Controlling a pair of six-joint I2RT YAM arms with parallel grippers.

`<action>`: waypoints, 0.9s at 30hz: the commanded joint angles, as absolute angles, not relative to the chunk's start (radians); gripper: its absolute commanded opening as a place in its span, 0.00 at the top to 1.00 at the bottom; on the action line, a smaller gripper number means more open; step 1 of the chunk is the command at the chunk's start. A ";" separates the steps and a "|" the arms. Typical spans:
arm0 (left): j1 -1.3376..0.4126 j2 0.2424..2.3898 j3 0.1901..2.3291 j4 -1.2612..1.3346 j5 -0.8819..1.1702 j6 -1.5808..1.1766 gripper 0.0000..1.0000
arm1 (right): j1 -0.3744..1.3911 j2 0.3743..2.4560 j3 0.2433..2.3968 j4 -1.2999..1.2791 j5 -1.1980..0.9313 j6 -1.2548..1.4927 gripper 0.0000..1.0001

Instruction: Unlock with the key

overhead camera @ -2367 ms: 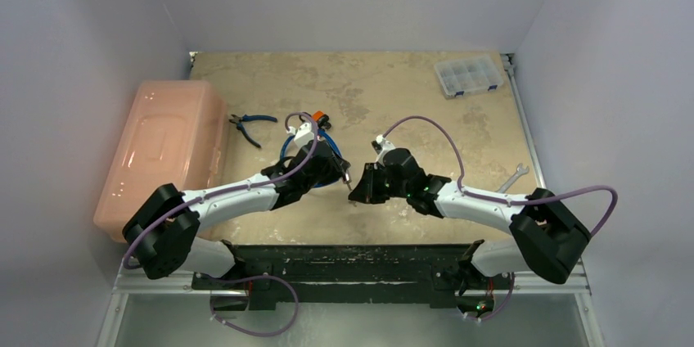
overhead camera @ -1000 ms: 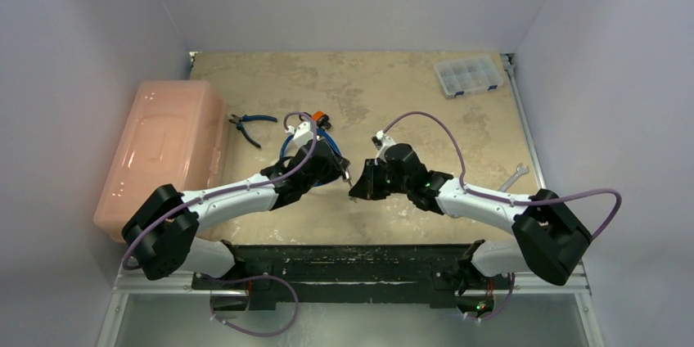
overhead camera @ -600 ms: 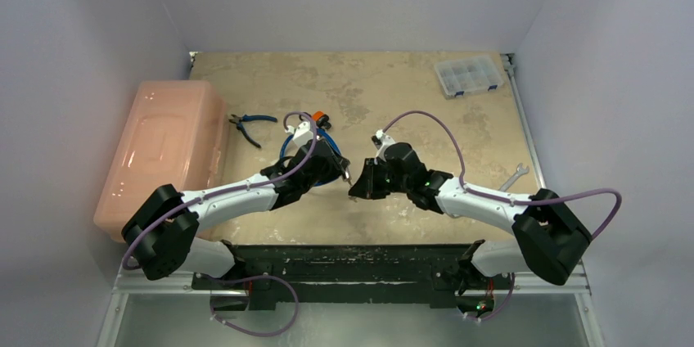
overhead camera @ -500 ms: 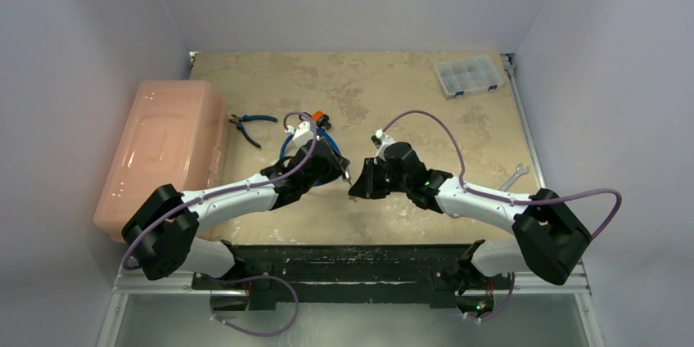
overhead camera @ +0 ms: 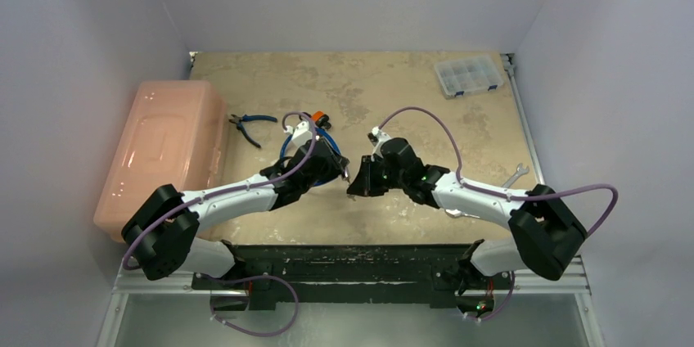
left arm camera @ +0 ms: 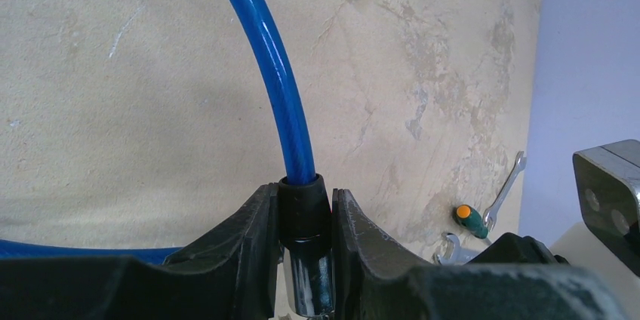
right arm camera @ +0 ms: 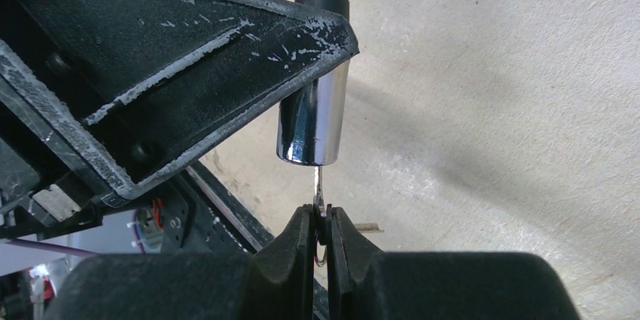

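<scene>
Now, step in hand: seating the key (right arm camera: 318, 186) in the keyway; judged early in the task, since no turn can be made until the blade is in.
Left gripper (left arm camera: 303, 207): jaws narrow, clamped on the black collar (left arm camera: 300, 188) of the cable lock; the blue cable (left arm camera: 272, 56) runs out beyond the fingertips.
Lock cylinder (right arm camera: 311, 120): chrome barrel projecting from between the left jaws, its end face toward the right jaws.
Right gripper (right arm camera: 321, 220): jaws almost closed, pinching the key; the blade stands out ahead of the fingertips with its tip at the cylinder's end face. Depth of entry cannot be told.
Next move: probably a straight push along the barrel axis, then a wrist twist against a firm left hold.
</scene>
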State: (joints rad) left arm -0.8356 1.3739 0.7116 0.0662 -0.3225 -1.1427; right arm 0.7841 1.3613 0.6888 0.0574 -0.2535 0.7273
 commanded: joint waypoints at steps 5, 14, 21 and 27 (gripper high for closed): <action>-0.837 1.348 0.697 0.104 -0.304 -1.157 1.00 | 0.781 1.393 0.819 0.064 -0.248 0.633 1.00; -0.836 1.332 0.689 0.110 -0.308 -1.156 1.00 | 0.781 1.390 0.811 0.057 -0.239 0.623 1.00; -0.836 1.305 0.686 0.100 -0.326 -1.151 1.00 | 0.781 1.386 0.799 0.061 -0.245 0.604 1.00; -0.835 1.298 0.686 0.095 -0.337 -1.147 1.00 | 0.780 1.382 0.787 0.063 -0.242 0.604 1.00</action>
